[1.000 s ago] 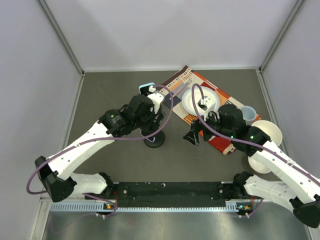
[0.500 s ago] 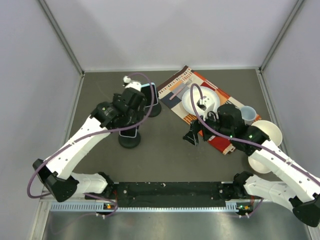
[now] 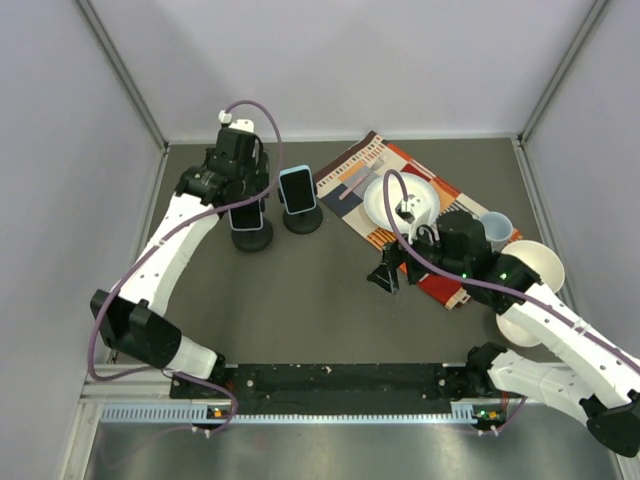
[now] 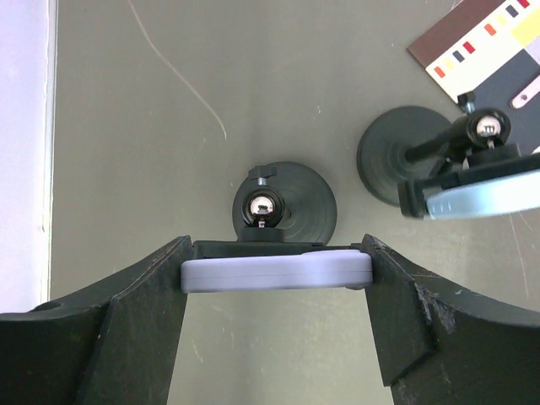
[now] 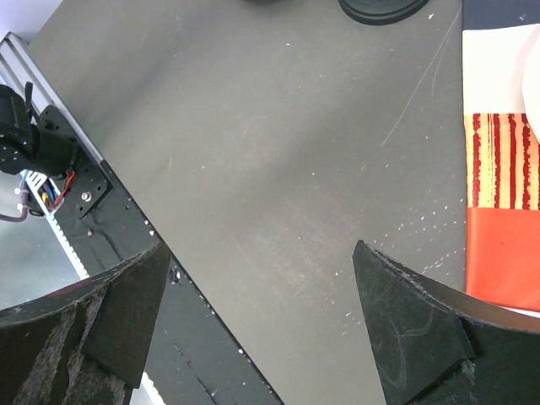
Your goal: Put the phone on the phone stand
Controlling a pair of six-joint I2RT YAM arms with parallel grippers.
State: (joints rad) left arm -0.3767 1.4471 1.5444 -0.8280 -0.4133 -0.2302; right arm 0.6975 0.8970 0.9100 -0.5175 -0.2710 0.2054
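Observation:
A lavender phone (image 4: 277, 272) sits in the cradle of a black phone stand with a round base (image 4: 285, 201). My left gripper (image 4: 277, 257) is shut on the phone's two ends. In the top view this is at the far left of the table, with the gripper (image 3: 246, 208) above the stand base (image 3: 253, 239). A second phone in a blue case (image 3: 297, 188) rests on another stand (image 3: 304, 222) just to the right; it also shows in the left wrist view (image 4: 485, 196). My right gripper (image 3: 385, 276) is open and empty above the dark table (image 5: 260, 249).
A patterned mat (image 3: 350, 170) lies at the back right with a white bowl (image 3: 400, 200) on it. A clear cup (image 3: 497, 228) and a white dish (image 3: 540, 265) stand to the right. The left wall (image 3: 130, 180) is close to the stands.
My left gripper has carried the lavender phone and its stand a short way back and to the left, beside the blue phone's stand. The right arm has hardly moved.

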